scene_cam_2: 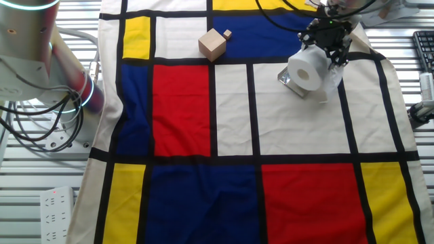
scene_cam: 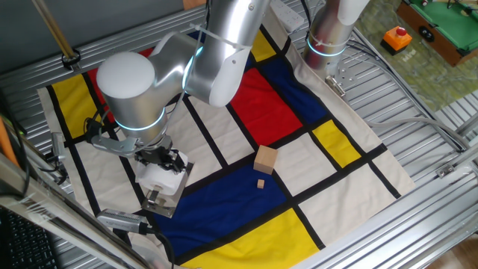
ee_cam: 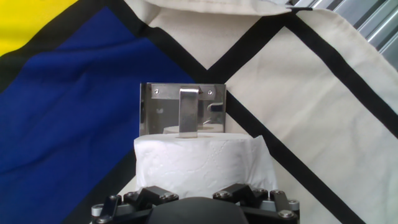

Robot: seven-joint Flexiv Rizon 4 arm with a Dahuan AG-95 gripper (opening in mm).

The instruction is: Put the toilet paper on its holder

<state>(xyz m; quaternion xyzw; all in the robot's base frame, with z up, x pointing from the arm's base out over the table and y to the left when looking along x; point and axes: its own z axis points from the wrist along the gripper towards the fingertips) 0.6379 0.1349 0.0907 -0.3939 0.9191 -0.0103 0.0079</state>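
The white toilet paper roll (ee_cam: 202, 162) fills the lower middle of the hand view, held between my gripper's (ee_cam: 198, 190) black fingers. The shiny metal holder (ee_cam: 181, 109) lies just beyond it on the cloth, and its bar (ee_cam: 188, 112) reaches the roll's far end. In one fixed view the roll (scene_cam: 163, 178) hangs under the gripper (scene_cam: 160, 161) over the holder (scene_cam: 159, 202), near the cloth's left edge. In the other fixed view the roll (scene_cam_2: 308, 73) shows its open core, with the gripper (scene_cam_2: 325, 44) above it and the plate's corner (scene_cam_2: 285, 76) peeking out.
A tan wooden cube (scene_cam: 265, 159) and a tiny wooden block (scene_cam: 261, 183) lie on the coloured patchwork cloth (scene_cam: 261, 104) to the right of the roll; both also show in the other fixed view, cube (scene_cam_2: 212, 45) and block (scene_cam_2: 228, 33). A second arm's base (scene_cam: 328, 37) stands at the far edge.
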